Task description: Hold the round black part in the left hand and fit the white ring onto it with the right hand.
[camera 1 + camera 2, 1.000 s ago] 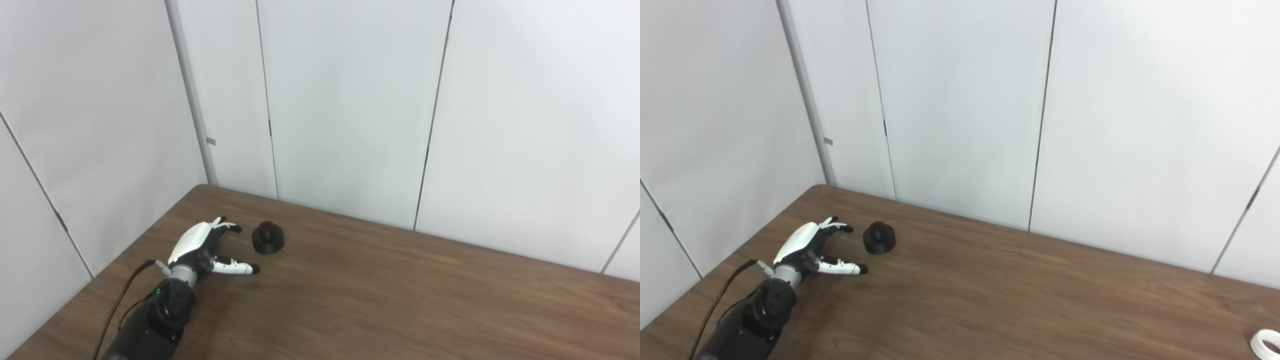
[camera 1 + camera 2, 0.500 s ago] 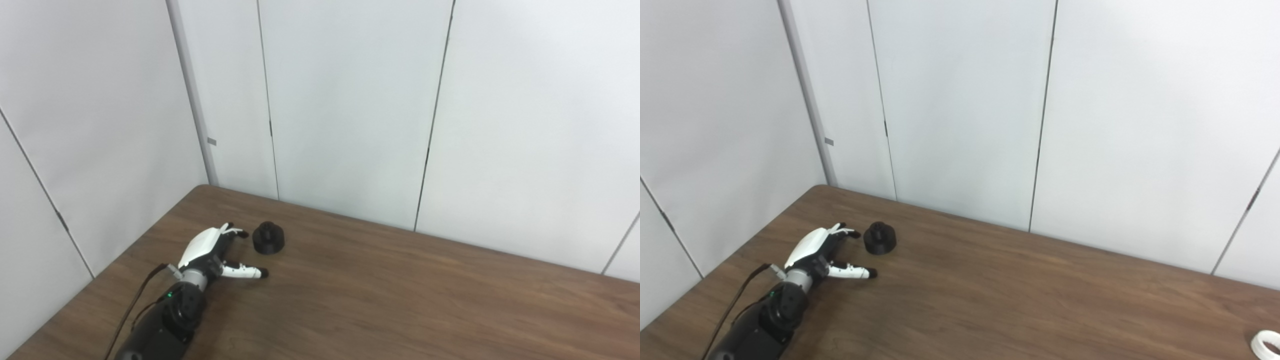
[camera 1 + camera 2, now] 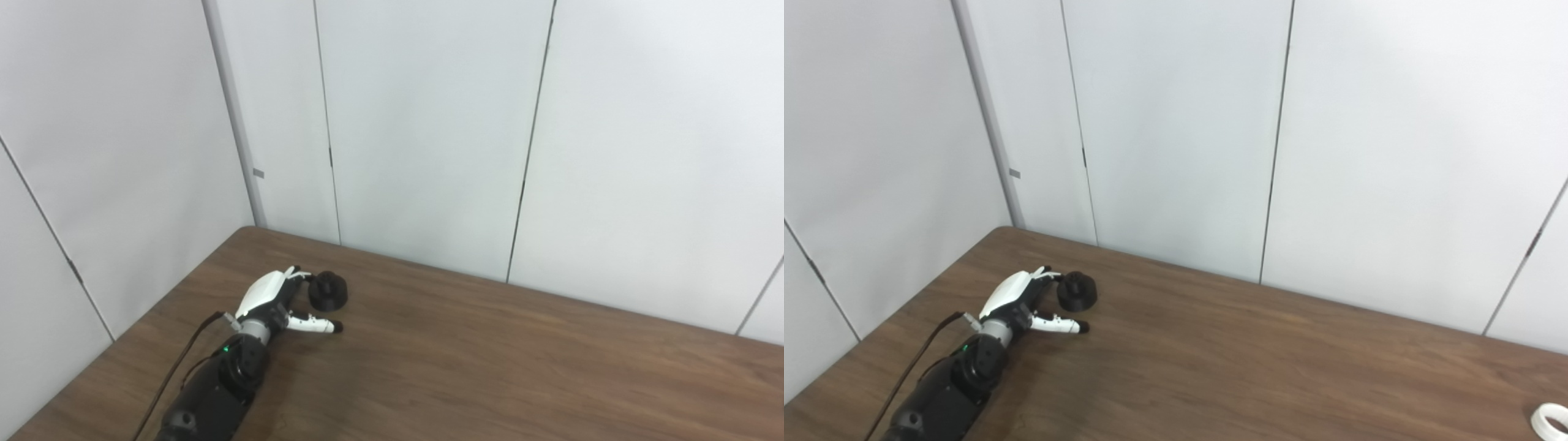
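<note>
The round black part [image 3: 328, 291] stands on the brown table near its far left corner. My left hand [image 3: 272, 302] lies low on the table just left of the part, open, with its fingers [image 3: 297, 274] reaching the part's left edge and the thumb [image 3: 317, 324] stretched out in front of it. The part sits between fingers and thumb, not clasped. The white ring [image 3: 1549, 421] lies at the table's near right, seen only in the right eye view. My right hand is out of view.
White wall panels [image 3: 429, 122] close off the back and left of the table [image 3: 490, 367]. The table's far left corner [image 3: 245, 229] is close behind the hand. A black cable [image 3: 184, 361] runs along my left forearm.
My left hand has slid forward and right across the table, closing the gap until its fingers reach the black part. The part has stayed in place.
</note>
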